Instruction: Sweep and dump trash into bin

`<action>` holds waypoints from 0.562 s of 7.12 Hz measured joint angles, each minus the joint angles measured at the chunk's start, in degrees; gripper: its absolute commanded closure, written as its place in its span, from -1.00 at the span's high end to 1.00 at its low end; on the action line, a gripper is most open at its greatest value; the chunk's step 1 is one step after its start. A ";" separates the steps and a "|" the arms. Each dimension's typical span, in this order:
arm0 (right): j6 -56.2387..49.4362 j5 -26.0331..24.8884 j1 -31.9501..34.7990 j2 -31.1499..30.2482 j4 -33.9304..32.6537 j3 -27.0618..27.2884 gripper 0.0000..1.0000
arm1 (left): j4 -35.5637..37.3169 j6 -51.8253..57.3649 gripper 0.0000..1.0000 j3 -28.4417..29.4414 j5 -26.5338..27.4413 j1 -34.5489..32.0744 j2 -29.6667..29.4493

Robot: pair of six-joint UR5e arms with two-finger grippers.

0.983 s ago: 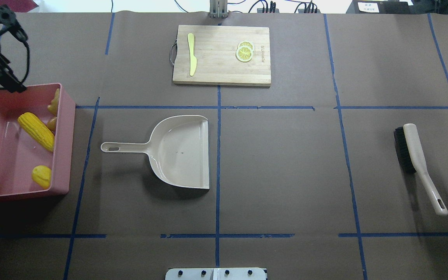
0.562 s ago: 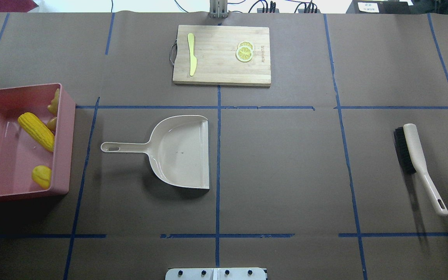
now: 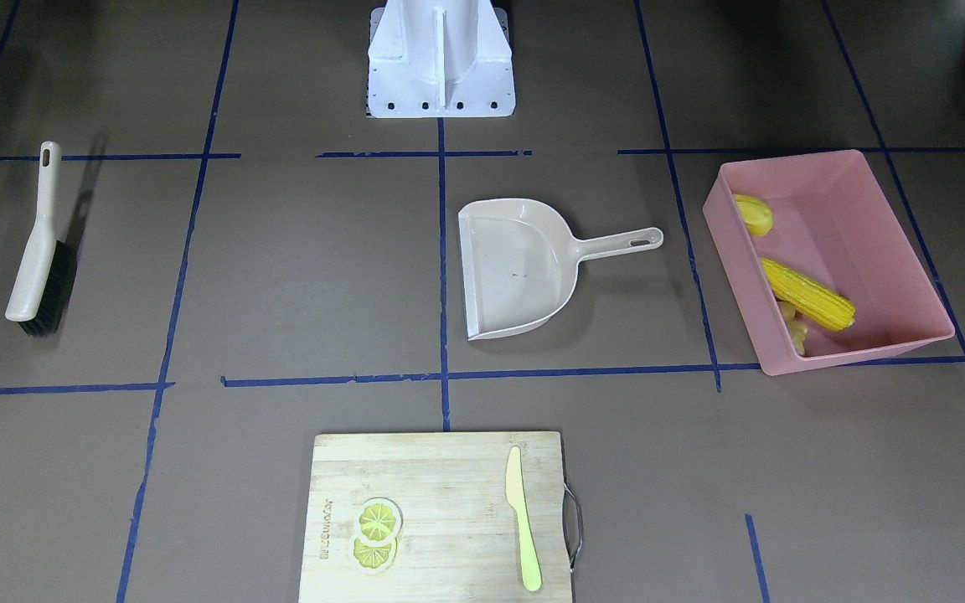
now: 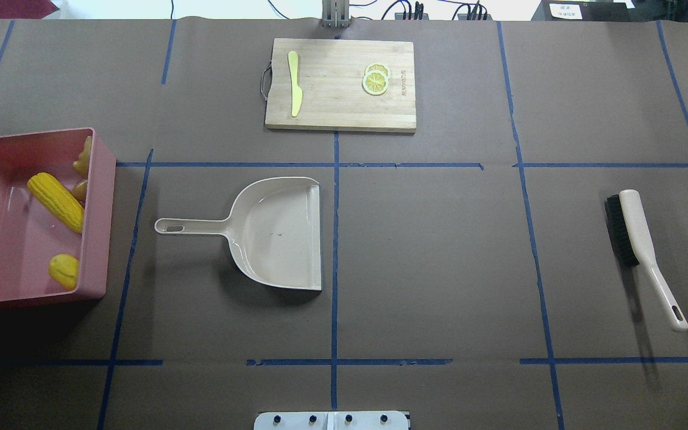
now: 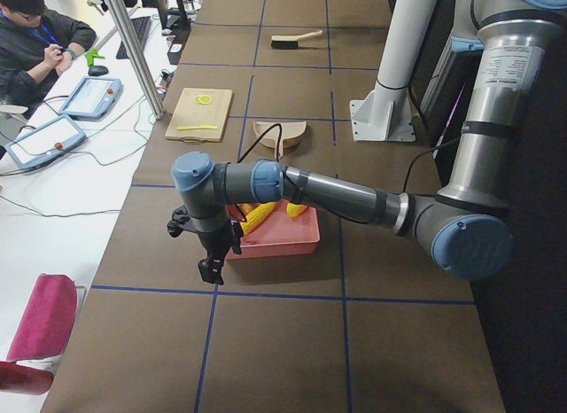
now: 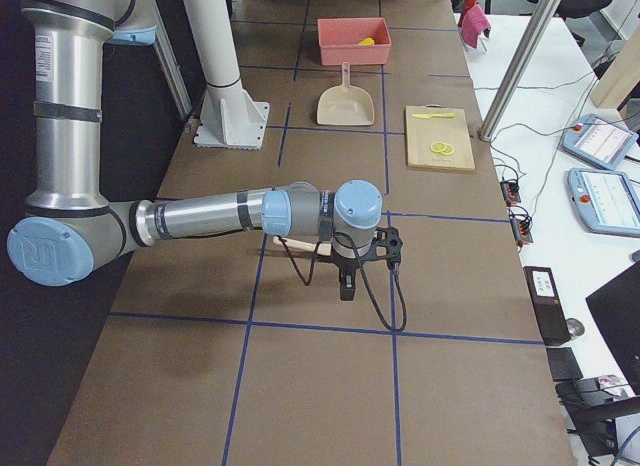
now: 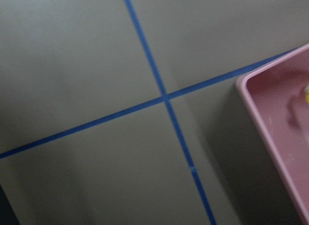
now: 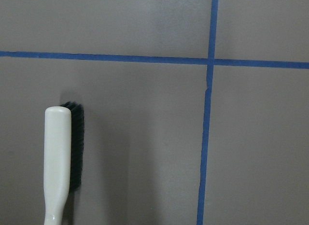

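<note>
Left gripper [image 5: 211, 269] is hanging beside the bin [image 4: 97, 221], open and empty. Corn [image 4: 55, 202], ginger [image 4: 83, 156] and potato piece [image 4: 64, 270] are lying inside it. Dustpan [image 4: 278, 233] is sitting empty; brush [image 4: 636, 230] is lying under the right gripper [image 6: 347, 286], likewise open and empty. Task is looking finished.

Pink bin [image 4: 100, 227] is seen at the table's left edge, with all three trash pieces inside. The corn cob [image 4: 55, 202] is laid diagonally. The ginger root [image 4: 84, 156] is tucked against the right wall, by the far corner. The lumpy yellow potato-like piece [image 4: 64, 271] is lodged in the near-right corner.

Beige dustpan [image 4: 281, 239] is set flat to the right of the bin, apart from it, handle pointed at the bin.

Brush [image 4: 633, 230] is laid far right, bristles facing left.

Wooden cutting board [image 4: 332, 107] is placed far centre. The yellow-green knife [image 4: 294, 83] is on its left part, and two overlapped lemon slices [image 4: 375, 79] are on its right.
</note>
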 measured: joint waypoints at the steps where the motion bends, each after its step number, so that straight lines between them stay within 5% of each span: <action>1: 0.08 0.11 0.03 -0.11 0.07 -0.21 1.00 | -2.42 -1.59 1.00 1.03 -0.05 -0.45 0.88; 4: 0.15 0.19 0.05 0.62 0.15 0.05 1.00 | -13.03 -14.16 1.00 2.35 -0.61 -0.56 2.38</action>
